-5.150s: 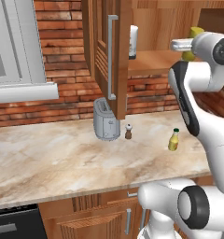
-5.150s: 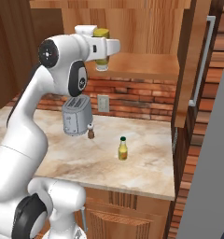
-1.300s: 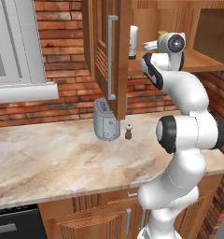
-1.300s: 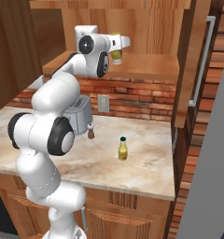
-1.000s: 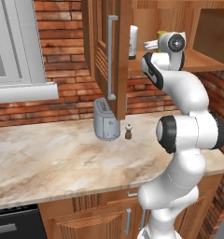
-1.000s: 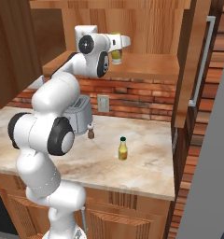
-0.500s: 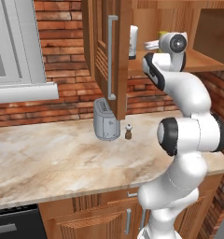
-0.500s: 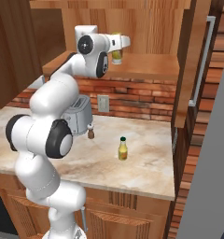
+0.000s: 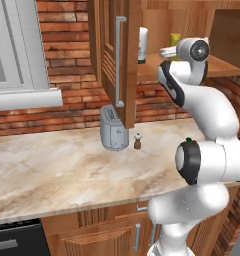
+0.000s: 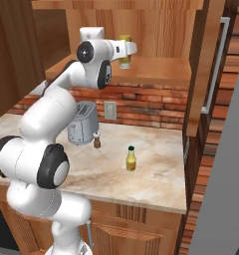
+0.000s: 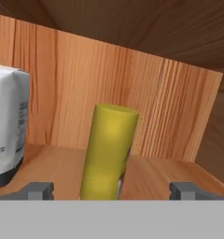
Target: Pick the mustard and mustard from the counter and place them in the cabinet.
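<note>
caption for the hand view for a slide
Open gripper facing the dull-yellow mustard bottle standing on the cabinet shelf.

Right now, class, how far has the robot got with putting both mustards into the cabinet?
Done: the plain yellow mustard stands on the cabinet shelf. In hand: nothing; the fingers stand open either side of it. Left: the slimmer green-tipped mustard is on the counter.

In the cabinet [image 10: 206, 60], the cylinder mustard [image 11: 108, 151] is standing upright on the shelf [image 10: 156, 69], between the claw's [image 11: 112, 190] spread fingertips [image 11: 37, 190], with a white package sitting to its left. Below, on the bench [image 10: 156, 164], the slim mustard [image 10: 131, 159] is standing right of the shaker [image 10: 97, 141] and toaster [image 10: 81, 128].
</note>
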